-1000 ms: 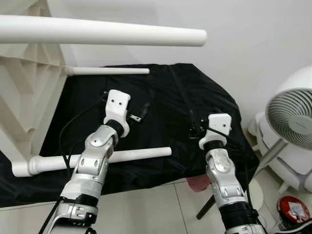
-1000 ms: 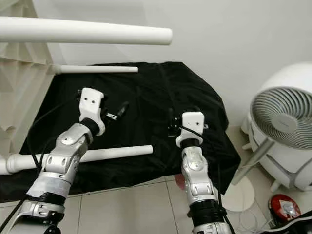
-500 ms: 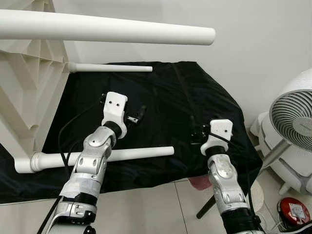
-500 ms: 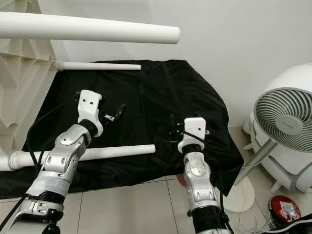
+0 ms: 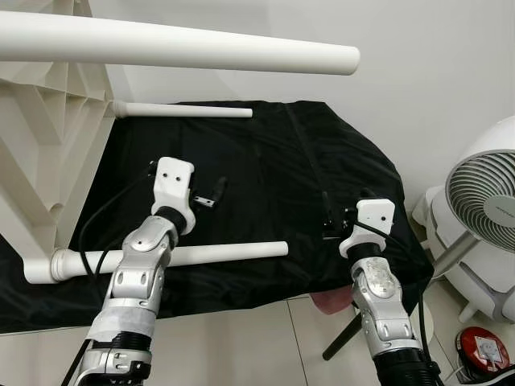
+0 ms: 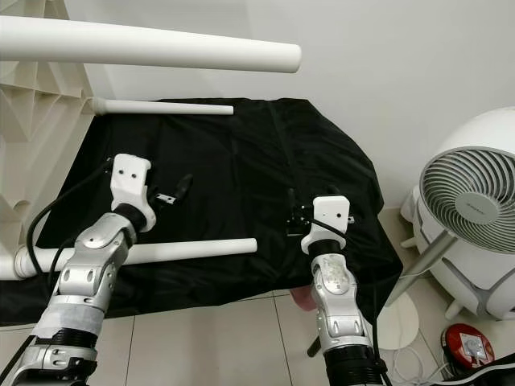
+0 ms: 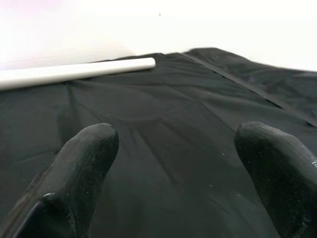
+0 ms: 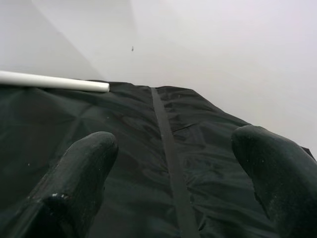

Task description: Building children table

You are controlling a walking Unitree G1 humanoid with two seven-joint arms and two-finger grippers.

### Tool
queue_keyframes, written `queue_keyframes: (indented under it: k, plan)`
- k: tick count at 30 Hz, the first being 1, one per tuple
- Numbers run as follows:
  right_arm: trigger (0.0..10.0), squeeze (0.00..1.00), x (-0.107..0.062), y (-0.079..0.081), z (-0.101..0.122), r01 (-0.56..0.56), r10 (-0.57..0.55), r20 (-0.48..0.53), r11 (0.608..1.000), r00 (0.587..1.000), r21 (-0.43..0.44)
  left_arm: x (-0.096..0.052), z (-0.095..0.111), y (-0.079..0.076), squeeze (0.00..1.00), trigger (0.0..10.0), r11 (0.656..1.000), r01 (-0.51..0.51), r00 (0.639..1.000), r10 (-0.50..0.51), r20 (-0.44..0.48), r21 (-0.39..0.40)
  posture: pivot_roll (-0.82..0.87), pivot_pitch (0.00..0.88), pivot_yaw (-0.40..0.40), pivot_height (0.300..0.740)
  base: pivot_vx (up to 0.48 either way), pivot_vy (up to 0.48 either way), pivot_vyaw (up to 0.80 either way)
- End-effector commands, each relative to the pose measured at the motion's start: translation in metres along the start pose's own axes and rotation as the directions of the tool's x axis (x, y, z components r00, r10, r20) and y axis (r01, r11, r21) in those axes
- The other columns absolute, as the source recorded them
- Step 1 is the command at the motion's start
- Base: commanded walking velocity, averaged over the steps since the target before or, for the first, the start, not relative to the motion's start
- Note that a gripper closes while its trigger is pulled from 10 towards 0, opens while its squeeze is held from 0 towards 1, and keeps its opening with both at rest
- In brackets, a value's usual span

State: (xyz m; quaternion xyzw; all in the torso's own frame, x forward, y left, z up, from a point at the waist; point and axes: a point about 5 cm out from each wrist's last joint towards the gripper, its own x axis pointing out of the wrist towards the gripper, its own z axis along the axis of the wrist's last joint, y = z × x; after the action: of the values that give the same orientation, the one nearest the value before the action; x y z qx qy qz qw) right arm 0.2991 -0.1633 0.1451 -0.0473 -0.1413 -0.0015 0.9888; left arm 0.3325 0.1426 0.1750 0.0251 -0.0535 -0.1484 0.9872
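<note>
Table top: the white plastic table top [image 5: 40, 153] stands on edge at the far left, its ribbed underside facing right across the cloth, resting on the black cloth [image 5: 282, 177].
Fitted legs: three white legs stick out sideways from it — the upper leg [image 5: 185, 48] overhead, the far leg [image 5: 181, 110] low along the cloth's back edge, and the near leg [image 5: 169, 257] seated in its socket at the lower corner.
Left gripper: the left gripper [image 5: 211, 195] hovers above the cloth just beyond the near leg, fingers [image 7: 81, 163] spread apart and holding nothing.
What has changed, left: over the last second this gripper has drifted left and back toward the robot, away from the cloth's middle.
Right gripper: the right gripper [image 5: 328, 223] hangs over the cloth's right part, fingers [image 8: 84, 168] parted, nothing between them.
What has changed, right: it has pulled back toward the cloth's near right edge and sits lower in the head view.
Meaning for the task: both arms are empty-handed and have shifted only a little, which does not show that this stage is winding down; a fourth leg cannot be made out.
Fan: a white fan [image 5: 483, 197] stands on the floor at the right, well apart from the work.
</note>
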Motion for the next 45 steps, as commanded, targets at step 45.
queue_keyframes:
  k: [45]
  plan:
    - [10.0, 0.00, 0.008, 0.016, 0.034, -0.117, 0.149, 0.133, 0.968, 0.980, -0.221, -0.096, -0.040, 0.053, 0.00, 10.0, 0.978, -0.189, 0.958, 0.164, -0.236, -0.086, 0.02, 0.000, -0.028, 0.740, 0.000, 0.000, 0.00]
